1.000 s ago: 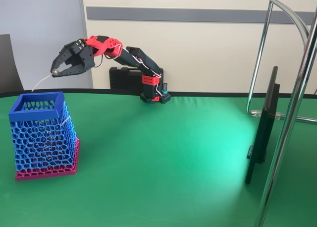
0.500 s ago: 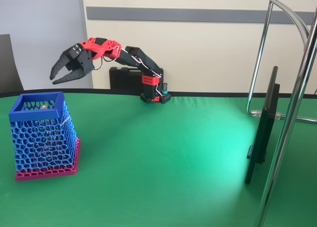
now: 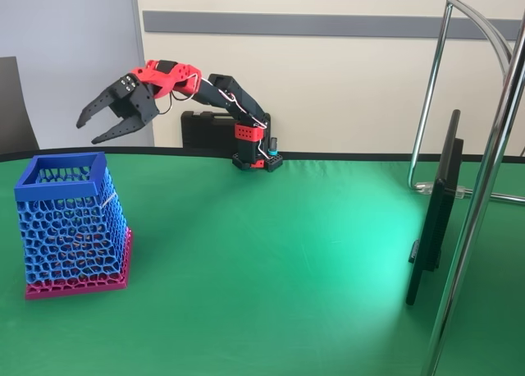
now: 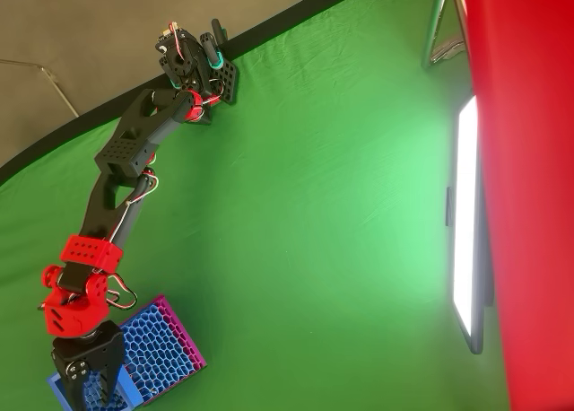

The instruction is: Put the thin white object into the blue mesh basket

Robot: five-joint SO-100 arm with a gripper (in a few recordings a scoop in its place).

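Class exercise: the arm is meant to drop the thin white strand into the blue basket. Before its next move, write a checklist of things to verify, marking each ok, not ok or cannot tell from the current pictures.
1. Gripper open and holding nothing: ok, jaws spread wide in the fixed view.
2. Gripper clear of the basket rim: ok, it hangs above it in the fixed view.
3. Strand fully inside the basket: cannot tell; a thin pale line shows at the basket's right wall.
4. Basket upright on its pink base: ok.
5. Green table free along the retreat path to the arm's base: ok.
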